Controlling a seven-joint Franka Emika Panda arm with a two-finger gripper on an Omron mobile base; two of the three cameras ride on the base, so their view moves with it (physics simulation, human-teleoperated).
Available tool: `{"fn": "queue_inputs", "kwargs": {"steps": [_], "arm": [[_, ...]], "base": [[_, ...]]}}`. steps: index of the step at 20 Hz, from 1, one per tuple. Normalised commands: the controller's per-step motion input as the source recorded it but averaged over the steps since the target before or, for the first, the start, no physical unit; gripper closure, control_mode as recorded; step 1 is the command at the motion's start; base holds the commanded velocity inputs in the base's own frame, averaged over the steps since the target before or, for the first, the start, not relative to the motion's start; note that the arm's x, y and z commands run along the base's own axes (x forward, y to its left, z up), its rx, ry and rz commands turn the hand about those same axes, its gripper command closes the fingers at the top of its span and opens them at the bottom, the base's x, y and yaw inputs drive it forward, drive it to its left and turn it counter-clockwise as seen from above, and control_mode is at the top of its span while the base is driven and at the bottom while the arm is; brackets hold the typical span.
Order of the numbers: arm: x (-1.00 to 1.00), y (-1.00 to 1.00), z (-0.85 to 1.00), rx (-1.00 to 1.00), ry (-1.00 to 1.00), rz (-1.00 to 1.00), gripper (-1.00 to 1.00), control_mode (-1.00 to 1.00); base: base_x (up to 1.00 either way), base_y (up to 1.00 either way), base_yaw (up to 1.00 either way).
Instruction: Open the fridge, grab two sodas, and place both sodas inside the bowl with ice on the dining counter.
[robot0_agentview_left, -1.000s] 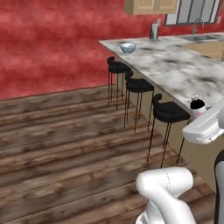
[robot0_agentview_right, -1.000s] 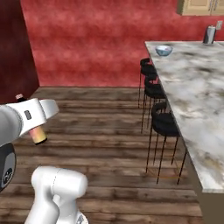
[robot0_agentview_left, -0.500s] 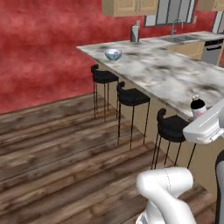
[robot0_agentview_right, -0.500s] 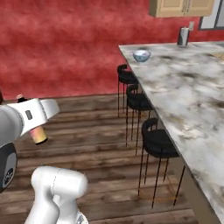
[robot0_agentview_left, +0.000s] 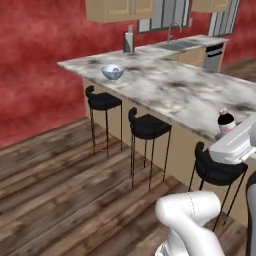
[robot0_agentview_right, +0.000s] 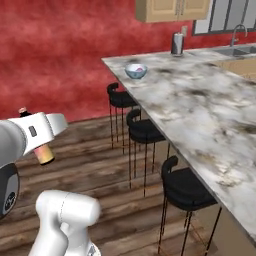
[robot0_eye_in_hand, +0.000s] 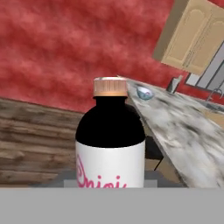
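**One soda bottle in the grip, bowl far along the counter**

One long dining counter (robot0_agentview_left: 175, 90), grey-white and marbled on a tan wood base, runs away from the robot across the room, in front of a red wall (robot0_agentview_left: 35, 55) and above a dark wood plank floor (robot0_agentview_left: 60, 190). Tan wall cabinets (robot0_agentview_right: 172, 9) hang above its far end, where a sink with a tap (robot0_agentview_right: 235, 47) is set in the worktop. Three black bar stools (robot0_agentview_left: 149, 127) stand in a row along the counter's near side.

The white arm's gripper (robot0_eye_in_hand: 110, 181) is closed on a bottle (robot0_eye_in_hand: 110, 140): dark body, white label with pink lettering, tan cap. The bottle stands upright in the hand view, its lower part hidden at the bottom of the picture, so the fingertips themselves cannot be made out. In the left base view the bottle's top shows just above the arm's white link, over the near end of the counter.

A grey canister (robot0_agentview_right: 177, 43) stands near the far corner of the counter.

The bowl (robot0_agentview_left: 113, 72), small, round and pale blue, sits on the counter close to that far corner, well apart from the bottle.
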Motion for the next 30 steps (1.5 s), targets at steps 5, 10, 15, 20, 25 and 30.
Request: {"fn": "queue_inputs", "kwargs": {"steps": [5, 10, 15, 20, 25, 30], "arm": [[0.00, 0.00, 0.00, 0.00, 0.00, 0.00, 1.00, 1.00], [0.00, 0.00, 0.00, 0.00, 0.00, 0.00, 1.00, 1.00], [0.00, 0.00, 0.00, 0.00, 0.00, 0.00, 1.00, 1.00], [0.00, 0.00, 0.00, 0.00, 0.00, 0.00, 1.00, 1.00], [0.00, 0.00, 0.00, 0.00, 0.00, 0.00, 1.00, 1.00], [0.00, 0.00, 0.00, 0.00, 0.00, 0.00, 1.00, 1.00]], "base": [[0.76, 0.74, -0.37], [0.62, 0.89, -0.35], [0.46, 1.00, -0.32], [0.46, 0.98, -0.34], [0.47, 0.95, -0.35], [0.49, 0.91, -0.37]]}}
